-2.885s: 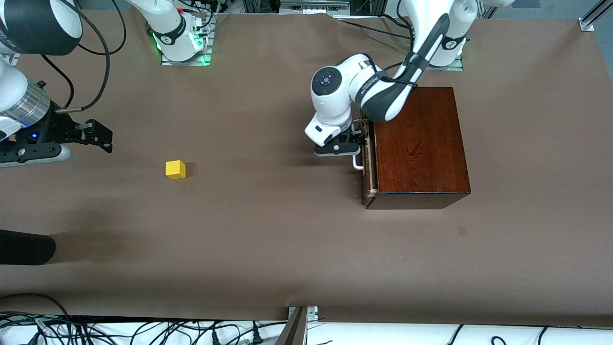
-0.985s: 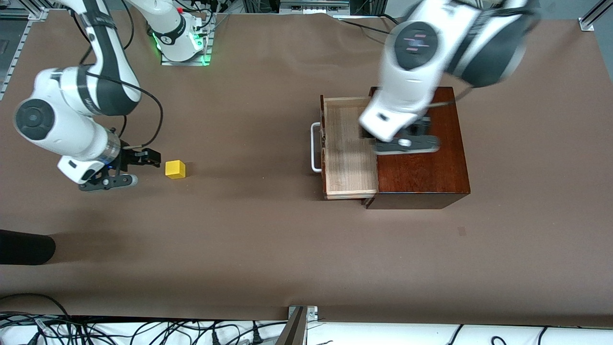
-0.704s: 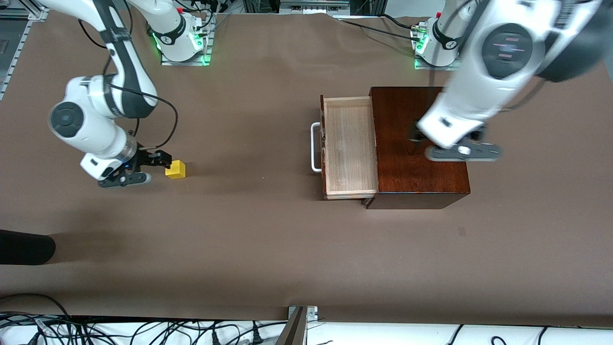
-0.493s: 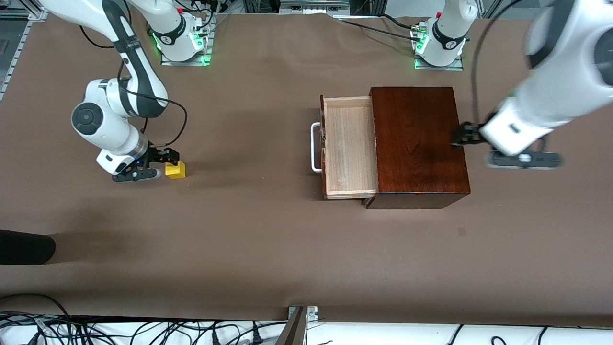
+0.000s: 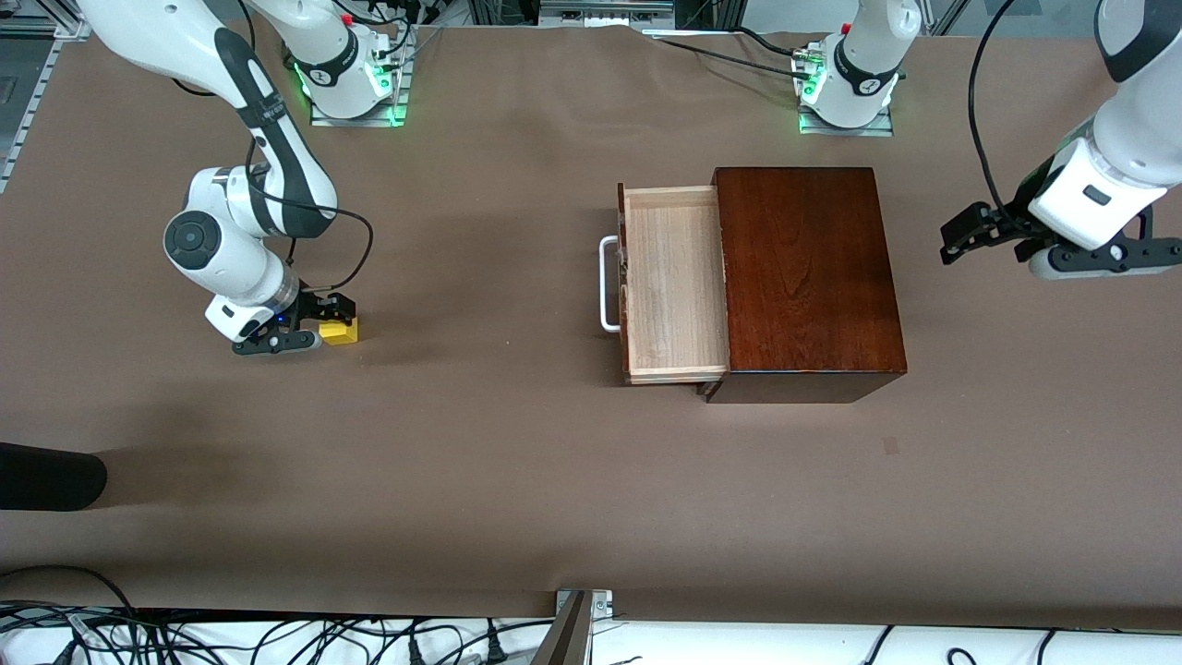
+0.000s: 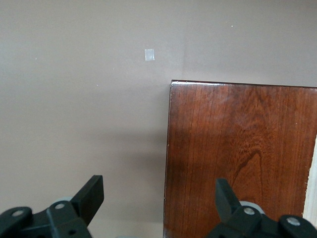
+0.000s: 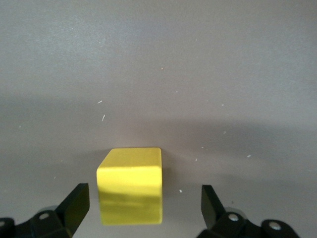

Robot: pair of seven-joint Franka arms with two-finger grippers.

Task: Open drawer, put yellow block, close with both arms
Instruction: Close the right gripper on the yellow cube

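The yellow block [image 5: 341, 332] sits on the brown table toward the right arm's end. My right gripper [image 5: 329, 312] is low over it and open. In the right wrist view the block [image 7: 131, 186] lies between the two fingers [image 7: 78, 204], untouched and closer to one of them. The drawer [image 5: 672, 282] is pulled out of the dark wooden box [image 5: 808, 277], its tray empty and its white handle [image 5: 608, 284] free. My left gripper [image 5: 960, 238] is open and empty, in the air beside the box at the left arm's end. The left wrist view shows the box top [image 6: 242, 158].
A black object [image 5: 46, 476] lies at the table's edge at the right arm's end, nearer the front camera. A small mark [image 5: 890, 446] is on the table near the box. Cables run along the front edge.
The left gripper pulled the drawer open, let go of the handle and swung over the box toward the left arm's end. The right gripper came down and now straddles the yellow block.
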